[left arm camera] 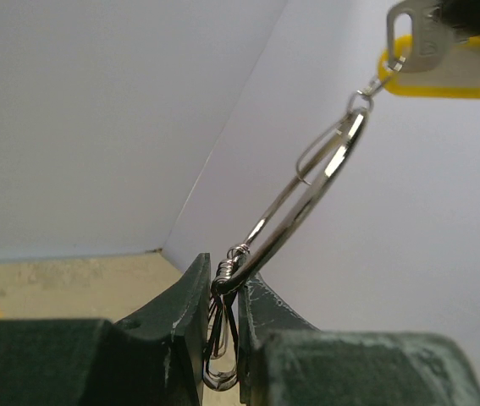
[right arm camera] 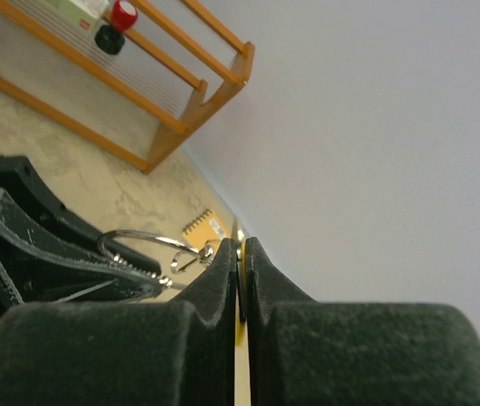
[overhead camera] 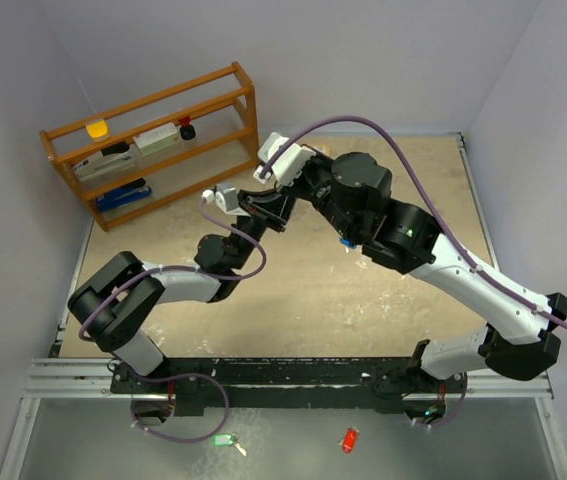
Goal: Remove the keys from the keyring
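Note:
The keyring [left arm camera: 307, 199], a thin silver wire ring, slants up and to the right from my left gripper [left arm camera: 225, 275], which is shut on its lower end together with a wire clip. At the ring's top, a small link joins it to a silver key [left arm camera: 422, 34] and a yellow tag [left arm camera: 460, 76]. My right gripper [right arm camera: 240, 249] is shut on that key and yellow tag, whose edge [right arm camera: 240, 283] shows between the jaws. The keyring [right arm camera: 142, 237] runs left from there to the left gripper's fingers [right arm camera: 36, 245]. From above, both grippers [overhead camera: 271, 210] [overhead camera: 298, 180] meet over the table's back; the ring is hidden.
A wooden rack [overhead camera: 153, 140] holding small items stands at the back left. An orange notepad [right arm camera: 204, 227] lies on the table by the wall. A green tag [overhead camera: 224, 440] and a red tag [overhead camera: 349, 440] rest on the near ledge in front of the arm bases.

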